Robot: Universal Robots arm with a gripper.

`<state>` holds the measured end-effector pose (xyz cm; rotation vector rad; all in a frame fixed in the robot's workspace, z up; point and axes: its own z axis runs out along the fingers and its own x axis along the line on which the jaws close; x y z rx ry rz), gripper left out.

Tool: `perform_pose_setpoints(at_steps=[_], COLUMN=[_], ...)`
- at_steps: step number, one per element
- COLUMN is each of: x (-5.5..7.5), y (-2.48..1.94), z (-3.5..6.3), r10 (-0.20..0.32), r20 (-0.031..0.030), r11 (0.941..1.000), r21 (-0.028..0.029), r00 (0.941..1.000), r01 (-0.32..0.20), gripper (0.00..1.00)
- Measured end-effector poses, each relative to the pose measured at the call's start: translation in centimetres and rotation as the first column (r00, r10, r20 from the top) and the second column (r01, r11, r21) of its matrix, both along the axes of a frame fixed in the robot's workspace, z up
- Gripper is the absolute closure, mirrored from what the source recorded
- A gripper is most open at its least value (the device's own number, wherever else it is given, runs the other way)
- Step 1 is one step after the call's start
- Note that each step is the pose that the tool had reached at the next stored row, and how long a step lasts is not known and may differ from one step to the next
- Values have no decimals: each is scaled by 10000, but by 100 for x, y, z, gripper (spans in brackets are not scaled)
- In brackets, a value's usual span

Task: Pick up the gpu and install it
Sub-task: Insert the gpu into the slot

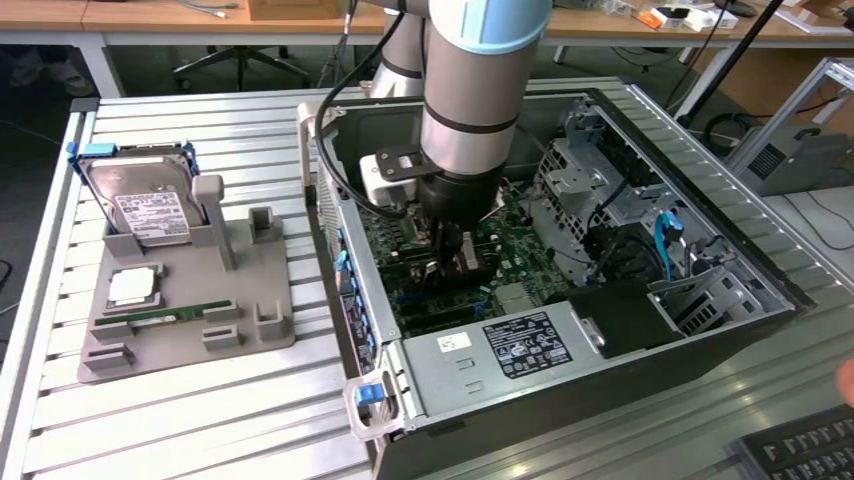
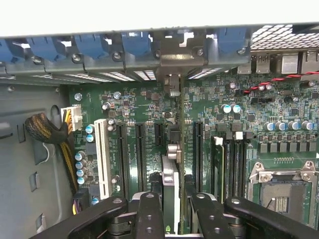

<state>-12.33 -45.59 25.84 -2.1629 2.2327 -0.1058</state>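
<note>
the gripper [image 2: 172,201] reaches down inside the open computer case [image 1: 747,320], pinching the gpu [image 2: 171,174] edge-on between its fingers [image 2: 149,209]. the card stands upright over the motherboard [image 2: 249,114], running from the claw toward the rear slot brackets [image 2: 134,47], in line with the expansion slots [image 2: 139,149].

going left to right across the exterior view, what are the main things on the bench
silver hard drive in its blue-handled bracket → grey plastic parts holder → robot arm's gripper down inside the open black computer case, shut on the thin gpu card → black keyboard at the corner
</note>
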Motion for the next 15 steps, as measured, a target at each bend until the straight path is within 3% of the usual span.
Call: perform_pose_setpoints(at_steps=[15], x=[0], y=[34], z=[0], r10=[12], r20=[0], r11=[10000], r21=[-1], r00=[10000], r01=[-12], gripper=[73])
